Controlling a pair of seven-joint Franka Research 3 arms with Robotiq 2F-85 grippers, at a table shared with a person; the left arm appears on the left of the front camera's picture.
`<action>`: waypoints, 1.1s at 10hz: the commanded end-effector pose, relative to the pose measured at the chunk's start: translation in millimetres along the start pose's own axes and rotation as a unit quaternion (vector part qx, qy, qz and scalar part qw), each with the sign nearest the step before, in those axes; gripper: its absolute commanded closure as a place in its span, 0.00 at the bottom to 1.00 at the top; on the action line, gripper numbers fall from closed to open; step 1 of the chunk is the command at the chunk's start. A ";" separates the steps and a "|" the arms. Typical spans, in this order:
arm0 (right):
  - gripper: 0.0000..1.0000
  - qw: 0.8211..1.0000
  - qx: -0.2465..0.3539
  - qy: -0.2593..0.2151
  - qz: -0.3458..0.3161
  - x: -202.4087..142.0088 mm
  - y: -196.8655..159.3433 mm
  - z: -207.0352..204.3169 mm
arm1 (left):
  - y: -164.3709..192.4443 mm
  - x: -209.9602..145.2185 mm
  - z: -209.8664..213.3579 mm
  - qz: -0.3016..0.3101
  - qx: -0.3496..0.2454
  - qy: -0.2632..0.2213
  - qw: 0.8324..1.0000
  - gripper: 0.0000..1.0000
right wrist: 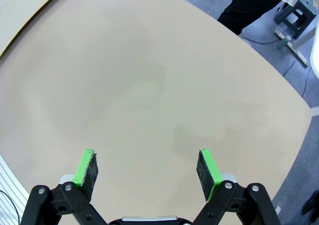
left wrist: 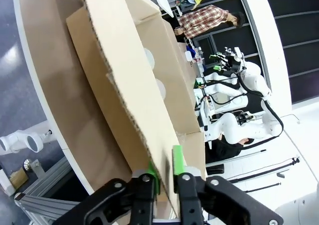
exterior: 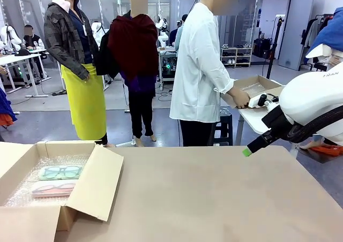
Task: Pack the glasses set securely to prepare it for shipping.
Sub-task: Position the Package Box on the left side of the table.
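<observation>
Setting: a tan tabletop [exterior: 214,194] is stretching across the front view, with a workshop floor lying beyond it.
Cardboard box [exterior: 80,191]: an open brown box is sitting at the tabletop's left end, its flaps standing out and its floor showing bubble wrap [exterior: 21,191].
Mint green case [exterior: 60,172]: it is lying flat inside the box on the bubble wrap, with glasses showing through its translucent lid.
Pale pink case [exterior: 53,188]: it is lying flat in the box just beside the mint green case, on the side nearer the camera, also with glasses showing through.
Left hand [left wrist: 166,169]: in the left wrist view its two green-padded fingers are sitting on either side of the corrugated edge of a box flap [left wrist: 134,93]. The fingers are standing apart with the flap between them; I cannot tell whether they are pressing on the cardboard or only straddling it.
Right hand [right wrist: 148,168]: in the right wrist view its fingers are spread wide over bare tabletop, gripping nothing. In the front view the right arm [exterior: 311,105] is reaching in from the right, with one green fingertip [exterior: 246,152] hanging above the tabletop's far edge.
Person [exterior: 201,65]: someone in a white shirt is standing beyond the far edge, turned sideways, with both hands on a second cardboard box [exterior: 257,89] at a neighbouring table.
</observation>
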State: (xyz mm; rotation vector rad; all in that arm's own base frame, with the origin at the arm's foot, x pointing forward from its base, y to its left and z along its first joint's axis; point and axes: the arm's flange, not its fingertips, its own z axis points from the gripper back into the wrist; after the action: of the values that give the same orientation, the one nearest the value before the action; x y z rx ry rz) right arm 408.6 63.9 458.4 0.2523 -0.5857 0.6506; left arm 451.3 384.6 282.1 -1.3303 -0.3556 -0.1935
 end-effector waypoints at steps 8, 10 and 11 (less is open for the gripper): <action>0.00 1.000 -0.003 -0.004 0.000 -1.1 2.9 -0.6 | -120.4 20.1 26.6 -0.093 0.168 -0.039 0.981 0.00; 0.00 1.000 -0.003 -0.004 0.000 -1.1 2.9 -0.6 | -207.5 49.8 -30.3 -0.175 0.225 0.038 0.958 0.00; 0.00 1.000 -0.003 -0.004 0.000 -1.1 2.9 -0.6 | -244.3 63.4 -67.4 -0.216 0.272 0.075 0.935 0.00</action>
State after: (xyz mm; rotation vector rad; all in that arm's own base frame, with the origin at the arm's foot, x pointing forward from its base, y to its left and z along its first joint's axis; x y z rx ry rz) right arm 408.8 63.7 458.3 0.2529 -0.5854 0.6504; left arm 444.2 323.3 514.1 -0.8252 -0.5322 -0.4581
